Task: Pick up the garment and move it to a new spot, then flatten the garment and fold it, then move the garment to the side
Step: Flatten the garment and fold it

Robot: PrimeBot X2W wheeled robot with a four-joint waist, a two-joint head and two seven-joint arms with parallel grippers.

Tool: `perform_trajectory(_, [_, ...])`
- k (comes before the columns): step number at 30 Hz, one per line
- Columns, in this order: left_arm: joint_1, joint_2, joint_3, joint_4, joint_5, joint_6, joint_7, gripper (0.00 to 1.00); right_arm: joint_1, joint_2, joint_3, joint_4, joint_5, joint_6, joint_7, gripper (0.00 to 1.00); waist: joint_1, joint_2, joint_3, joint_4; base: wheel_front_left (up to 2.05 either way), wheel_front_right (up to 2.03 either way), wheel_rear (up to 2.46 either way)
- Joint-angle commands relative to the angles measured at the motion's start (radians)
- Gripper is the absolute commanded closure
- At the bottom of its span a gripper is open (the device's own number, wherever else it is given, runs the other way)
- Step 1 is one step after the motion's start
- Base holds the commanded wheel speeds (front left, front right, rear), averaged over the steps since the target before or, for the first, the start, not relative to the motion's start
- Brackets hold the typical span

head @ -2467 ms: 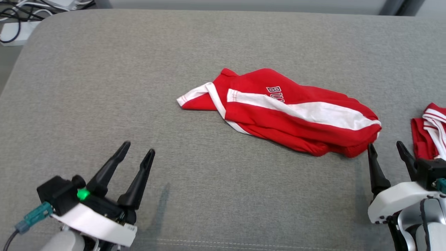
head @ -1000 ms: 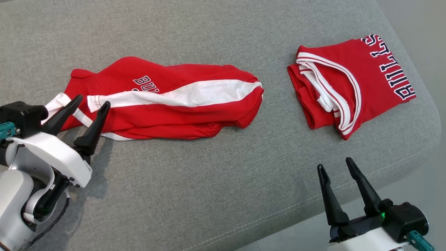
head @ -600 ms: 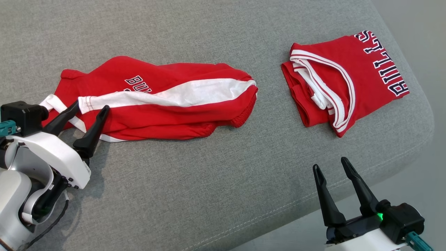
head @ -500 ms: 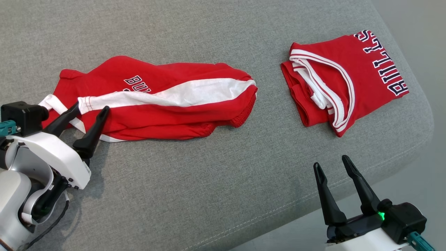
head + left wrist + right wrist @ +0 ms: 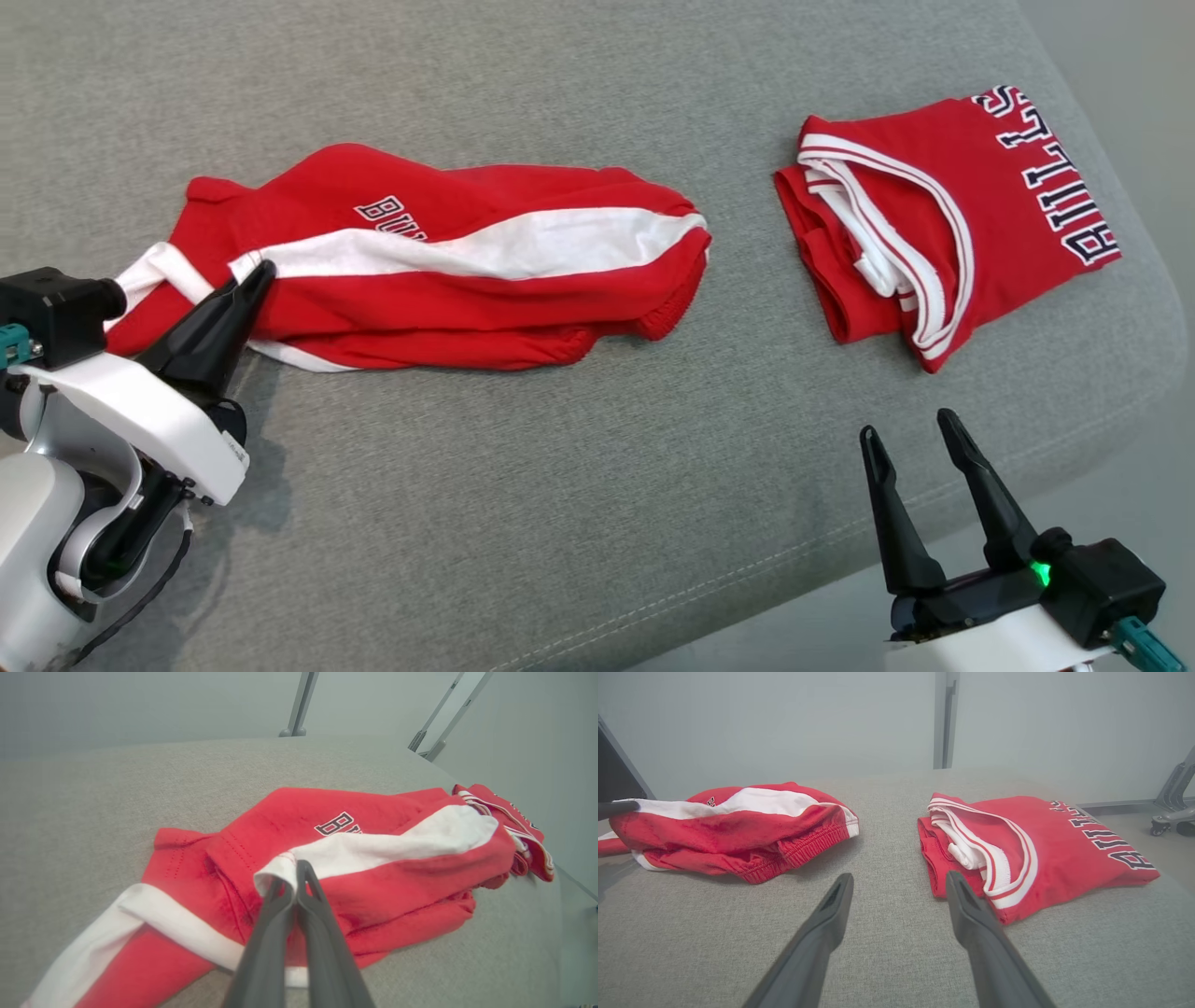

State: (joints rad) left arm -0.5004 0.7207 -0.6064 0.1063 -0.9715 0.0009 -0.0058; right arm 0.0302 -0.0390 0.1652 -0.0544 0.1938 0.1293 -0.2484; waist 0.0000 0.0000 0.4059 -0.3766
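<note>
We count two red garments on the grey cushion (image 5: 485, 523): the crumpled shorts (image 5: 467, 289) at centre-left, and a folded jersey (image 5: 943, 215) lying apart to their right. The left gripper (image 5: 254, 273) pinches the shorts' white hem (fingers together, cloth between). The right gripper (image 5: 907, 427) is spread wide, holding nothing, at the cushion's front edge, short of the jersey.
</note>
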Motion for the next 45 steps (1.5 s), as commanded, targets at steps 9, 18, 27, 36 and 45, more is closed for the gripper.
perform_trajectory(9, [0.052,0.048,0.046,-0.036,-0.001,-0.078,-0.127,1.0,-0.094,-0.011,-0.034,0.026,0.004,0.001,-0.011,0.0,0.0,0.0,-0.068,0.16,0.0,0.0,0.0])
perform_trajectory(18, [0.092,-0.002,0.026,0.054,-0.029,-0.115,-0.204,1.0,-0.212,-0.011,-0.012,0.163,0.038,0.001,0.018,0.0,0.0,0.0,-0.114,0.338,0.0,0.0,0.0])
perform_trajectory(27, [0.079,-0.042,-0.023,0.133,-0.045,-0.13,-0.23,1.0,-0.235,-0.011,0.086,0.25,0.078,0.001,0.025,0.0,0.0,0.0,-0.123,0.394,0.0,0.0,0.0])
perform_trajectory(36, [0.081,-0.061,-0.062,0.162,-0.055,-0.131,-0.248,1.0,-0.121,-0.011,0.14,0.194,-0.048,0.001,0.054,0.0,0.0,0.0,-0.143,0.359,0.0,0.0,0.0])
perform_trajectory(45, [0.076,-0.072,-0.086,0.18,-0.063,-0.131,-0.254,1.0,-0.027,-0.011,0.227,0.174,-0.114,0.001,0.114,0.0,0.0,0.0,-0.152,0.357,0.0,0.0,0.0])
